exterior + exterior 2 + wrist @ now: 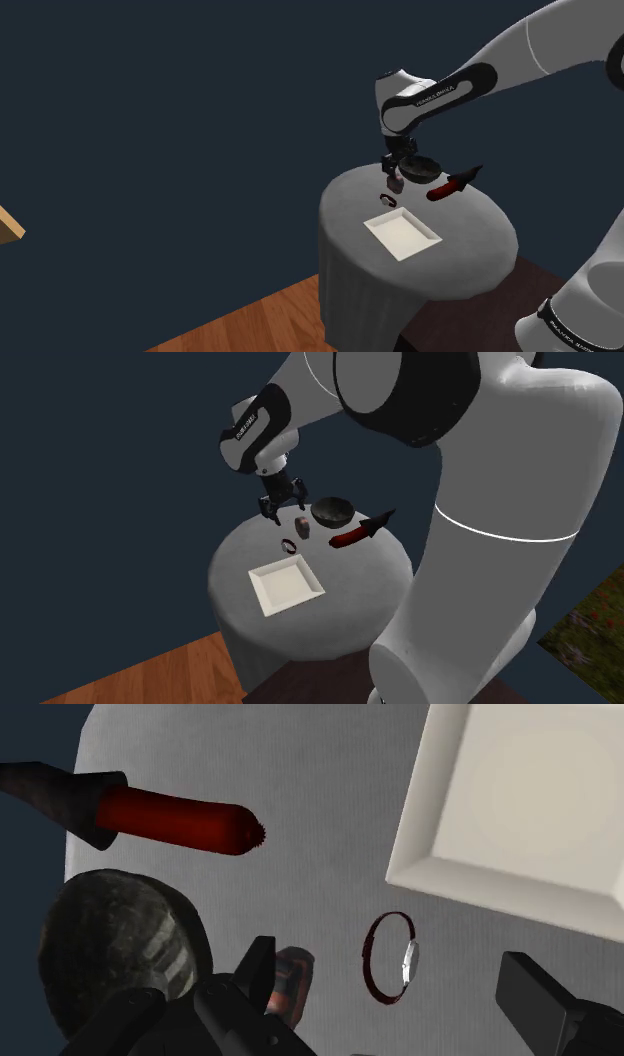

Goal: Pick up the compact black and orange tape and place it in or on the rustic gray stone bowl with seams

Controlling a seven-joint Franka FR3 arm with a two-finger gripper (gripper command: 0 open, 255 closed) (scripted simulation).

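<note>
1. Hovering above the desk (345,597), the end effector (283,510) is seen spread apart, with nothing clasped.
2. The tape (304,526) is seen standing on the desk at frame centre, near the dark bowl (331,509).

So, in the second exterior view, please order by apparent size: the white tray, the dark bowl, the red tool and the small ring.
Largest: white tray.
Next: red tool and dark bowl, which I cannot rank: the tool is longer, the bowl fuller.
Smallest: small ring.
</note>
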